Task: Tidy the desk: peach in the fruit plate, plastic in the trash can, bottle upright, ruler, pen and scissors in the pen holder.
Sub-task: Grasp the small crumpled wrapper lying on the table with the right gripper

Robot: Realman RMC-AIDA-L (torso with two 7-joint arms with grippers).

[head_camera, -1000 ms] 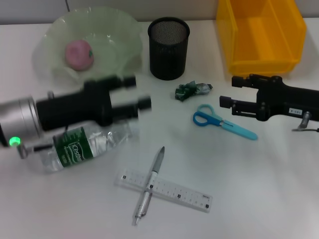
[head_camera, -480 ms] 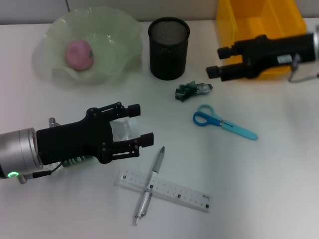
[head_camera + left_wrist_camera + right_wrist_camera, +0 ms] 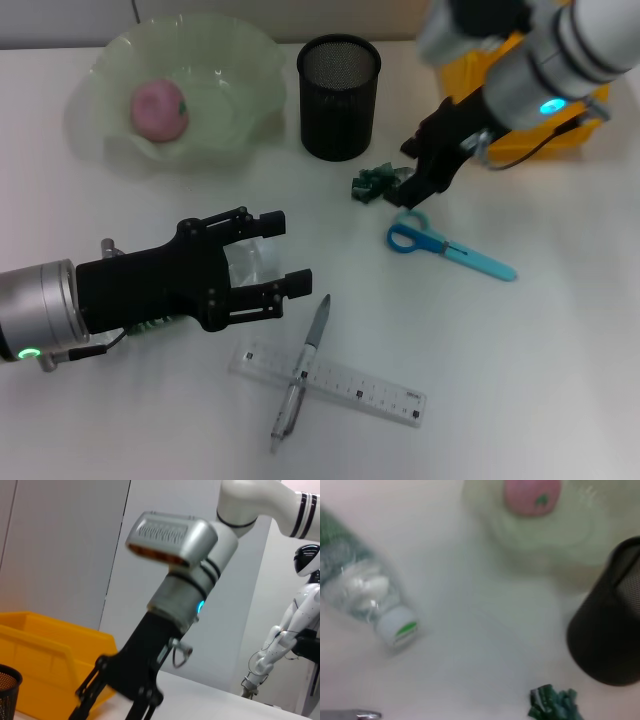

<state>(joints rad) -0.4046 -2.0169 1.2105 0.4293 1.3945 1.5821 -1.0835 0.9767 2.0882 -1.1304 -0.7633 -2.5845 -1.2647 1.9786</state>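
While left gripper (image 3: 272,255) held spread over the lying bottle (image 3: 245,262), right gripper (image 3: 415,190) had swung down from the bin onto the plastic (image 3: 375,183). Right jaws were open; trash step seemed next.

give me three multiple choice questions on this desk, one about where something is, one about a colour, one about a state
1. Where is the peach?
A. in the plate
B. in the pen holder
C. on the ruler

2. What colour are the scissors?
A. red
B. blue
C. black

3. How does the bottle stand?
A. upright
B. lying on its side
C. inside the bin

Answers:
1. A, the peach sits in the green plate in the head view.
2. B, both handles and blades show blue, lying beside the right gripper.
3. B, it lies flat on the table under the left gripper, whose fingers are spread.
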